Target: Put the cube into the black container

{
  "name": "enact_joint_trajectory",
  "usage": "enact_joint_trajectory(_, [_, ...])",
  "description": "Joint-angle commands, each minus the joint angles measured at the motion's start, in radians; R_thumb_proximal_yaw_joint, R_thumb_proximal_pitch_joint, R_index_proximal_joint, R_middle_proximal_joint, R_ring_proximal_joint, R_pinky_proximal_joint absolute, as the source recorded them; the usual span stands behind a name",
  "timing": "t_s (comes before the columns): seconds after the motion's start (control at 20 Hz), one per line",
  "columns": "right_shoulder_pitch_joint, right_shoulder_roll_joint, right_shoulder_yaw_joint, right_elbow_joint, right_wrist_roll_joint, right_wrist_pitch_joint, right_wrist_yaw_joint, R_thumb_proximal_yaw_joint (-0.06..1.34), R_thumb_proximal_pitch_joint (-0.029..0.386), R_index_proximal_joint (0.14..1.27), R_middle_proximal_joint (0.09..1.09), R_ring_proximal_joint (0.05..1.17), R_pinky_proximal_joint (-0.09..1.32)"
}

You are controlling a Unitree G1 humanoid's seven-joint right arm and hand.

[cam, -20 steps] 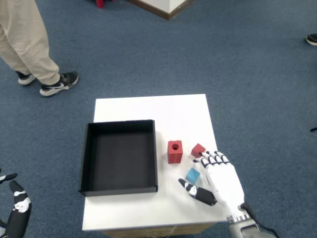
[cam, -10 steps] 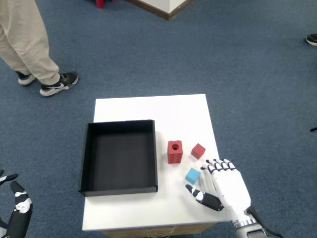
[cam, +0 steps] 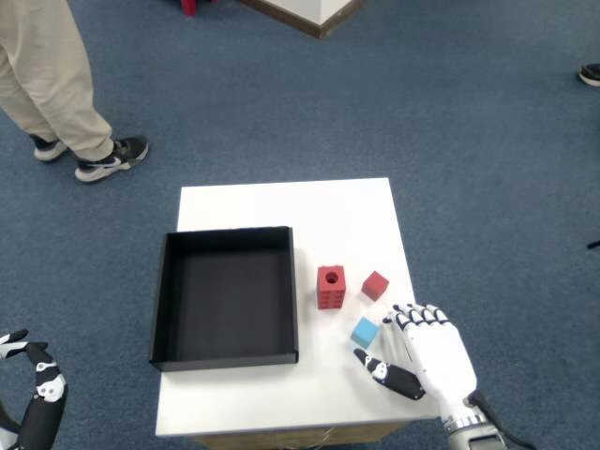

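Observation:
A black open-topped container [cam: 225, 296] lies on the left half of the white table [cam: 291, 206], with nothing visible inside it. To its right stand a red block with a round hole [cam: 330, 286], a small red cube [cam: 375, 285] and a small light-blue cube [cam: 365, 331]. My right hand [cam: 424, 353] rests at the table's front right corner, fingers spread and open, holding nothing. Its fingertips lie just right of the blue cube, and its dark thumb points left below that cube.
A person in beige trousers and dark trainers [cam: 111, 157] stands on the blue carpet beyond the table's far left. My left hand [cam: 36, 389] hangs low at the bottom left, off the table. A wooden-edged furniture corner [cam: 309, 14] shows at the top.
My right hand has drawn back slightly toward the front right of the table, away from the small red cube. The cubes and the container have stayed where they were.

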Motion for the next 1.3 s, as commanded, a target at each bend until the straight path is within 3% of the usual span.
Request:
enact_joint_trajectory(0.05, [-0.023,-0.008,-0.005,-0.034,0.009,0.015,-0.034,0.19,-0.014,0.55,0.32,0.32,0.29])
enact_joint_trajectory(0.65, [-0.027,0.03,0.025,-0.04,-0.041,0.026,-0.108,0.18,-0.015,0.53,0.31,0.32,0.28])
enact_joint_trajectory(1.05, [-0.04,0.025,0.024,-0.036,-0.047,0.024,-0.115,0.16,-0.013,0.52,0.31,0.32,0.27])
enact_joint_trajectory(1.3, [-0.038,0.018,0.024,-0.033,-0.052,0.026,-0.124,0.24,0.008,0.54,0.32,0.32,0.26])
